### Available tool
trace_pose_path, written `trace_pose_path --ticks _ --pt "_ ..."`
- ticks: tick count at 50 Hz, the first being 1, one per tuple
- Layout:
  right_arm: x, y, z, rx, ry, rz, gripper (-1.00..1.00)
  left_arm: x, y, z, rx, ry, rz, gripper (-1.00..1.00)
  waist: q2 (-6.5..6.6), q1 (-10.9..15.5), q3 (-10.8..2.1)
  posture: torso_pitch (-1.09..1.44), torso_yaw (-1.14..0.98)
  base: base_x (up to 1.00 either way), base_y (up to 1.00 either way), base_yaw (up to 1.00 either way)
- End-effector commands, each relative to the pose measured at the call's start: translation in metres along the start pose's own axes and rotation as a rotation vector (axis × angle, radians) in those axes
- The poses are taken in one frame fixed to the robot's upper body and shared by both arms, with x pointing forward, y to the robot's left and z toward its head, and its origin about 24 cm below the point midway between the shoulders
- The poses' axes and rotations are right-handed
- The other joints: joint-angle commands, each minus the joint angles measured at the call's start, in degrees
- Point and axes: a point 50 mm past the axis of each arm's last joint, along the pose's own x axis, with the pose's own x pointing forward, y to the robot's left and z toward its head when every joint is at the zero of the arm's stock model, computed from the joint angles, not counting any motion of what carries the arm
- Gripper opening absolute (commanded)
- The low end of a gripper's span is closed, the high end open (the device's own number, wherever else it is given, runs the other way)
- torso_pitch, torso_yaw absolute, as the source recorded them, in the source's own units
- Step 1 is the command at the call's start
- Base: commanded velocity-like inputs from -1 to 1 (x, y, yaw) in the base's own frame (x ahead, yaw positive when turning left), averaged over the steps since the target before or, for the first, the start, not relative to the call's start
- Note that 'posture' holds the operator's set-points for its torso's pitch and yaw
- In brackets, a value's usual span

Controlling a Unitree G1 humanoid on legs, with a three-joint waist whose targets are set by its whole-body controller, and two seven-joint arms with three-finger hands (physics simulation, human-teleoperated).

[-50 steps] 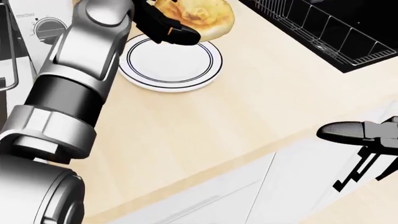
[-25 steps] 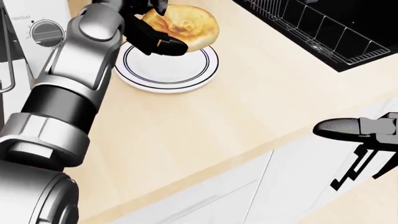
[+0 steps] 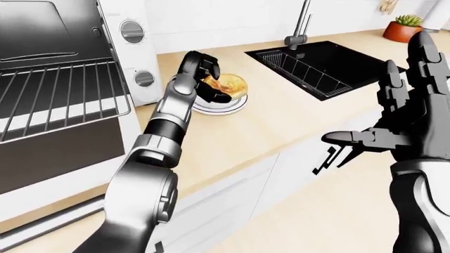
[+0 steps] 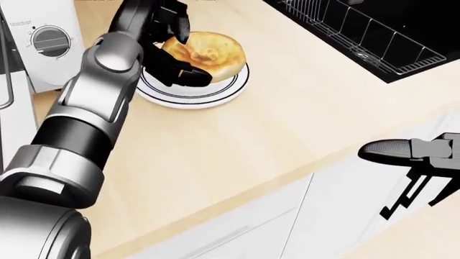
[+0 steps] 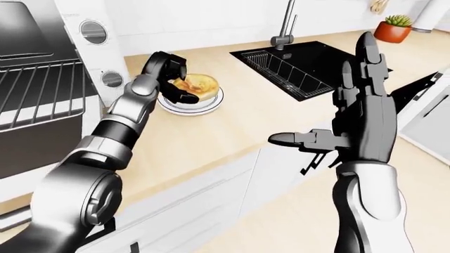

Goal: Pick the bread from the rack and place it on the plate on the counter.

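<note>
The bread (image 4: 212, 54), a round golden bun, sits low over the white plate (image 4: 215, 93) with dark rim lines on the wooden counter, at the top of the head view. It seems to touch the plate. My left hand (image 4: 188, 54) is shut on the bread from its left side, with black fingers (image 4: 183, 75) curled over and under it. My right hand (image 5: 331, 105) is open and empty, fingers spread upward, off the counter's edge at the right.
An open oven with its wire rack (image 3: 63, 89) stands at the left, and its white knob panel (image 4: 47, 40) is beside the plate. A black sink (image 4: 373, 38) with a wire basket lies to the right of the plate. A faucet (image 3: 302, 23) and a potted plant (image 3: 402, 26) stand beyond it.
My left hand has brought the bread down and left, from above the plate's far rim onto the plate. The right hand has barely moved.
</note>
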Motion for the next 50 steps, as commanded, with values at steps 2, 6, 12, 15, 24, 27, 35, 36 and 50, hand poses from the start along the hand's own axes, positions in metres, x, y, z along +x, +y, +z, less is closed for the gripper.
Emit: trace_pose_path --ticks 2,6,12,15,24,27,35,36,50 --pt "0.001 -0.001 0.012 -0.011 -0.074 -0.004 1.0 -0.001 0.012 0.029 0.005 -0.111 0.041 -1.0 0.01 -0.05 -1.44 0.0 -0.44 0.0 0.0 0.0" --pt "0.002 -0.001 0.014 -0.01 -0.076 -0.002 1.0 0.0 0.013 0.024 0.006 -0.1 0.057 -1.0 0.03 -0.09 -1.44 0.0 -0.44 0.0 0.0 0.0" --pt "0.002 -0.001 0.015 -0.011 -0.078 -0.001 1.0 0.0 0.011 0.021 0.002 -0.094 0.075 -1.0 0.01 -0.1 -1.49 0.0 -0.44 0.0 0.0 0.0" --pt "0.003 -0.001 0.015 -0.011 -0.078 0.0 1.0 0.001 0.009 0.02 -0.007 -0.092 0.078 -1.0 -0.02 -0.09 -1.53 0.0 -0.44 0.0 0.0 0.0" --pt "0.002 -0.001 0.013 -0.012 -0.076 -0.001 1.0 0.001 0.008 0.016 -0.015 -0.09 0.115 -1.0 -0.08 -0.07 -1.58 0.0 -0.44 0.0 0.0 0.0" --pt "0.002 -0.001 0.014 -0.011 -0.076 -0.001 1.0 0.001 0.008 0.016 -0.016 -0.091 0.126 -1.0 -0.07 -0.07 -1.57 0.0 -0.44 0.0 0.0 0.0" --pt "0.001 -0.001 0.013 -0.011 -0.074 0.0 1.0 0.001 0.008 0.012 0.003 -0.098 0.166 -1.0 -0.07 -0.13 -1.62 0.0 -0.44 0.0 0.0 0.0" --pt "0.001 -0.001 0.013 -0.012 -0.074 -0.001 1.0 0.001 0.008 0.012 0.001 -0.099 0.167 -1.0 -0.07 -0.13 -1.62 0.0 -0.44 0.0 0.0 0.0" --pt "0.001 0.0 0.01 -0.013 -0.07 -0.002 1.0 0.001 0.004 0.007 0.016 -0.099 0.177 -1.0 0.11 -0.16 -1.81 0.0 -0.44 0.0 0.0 0.0"
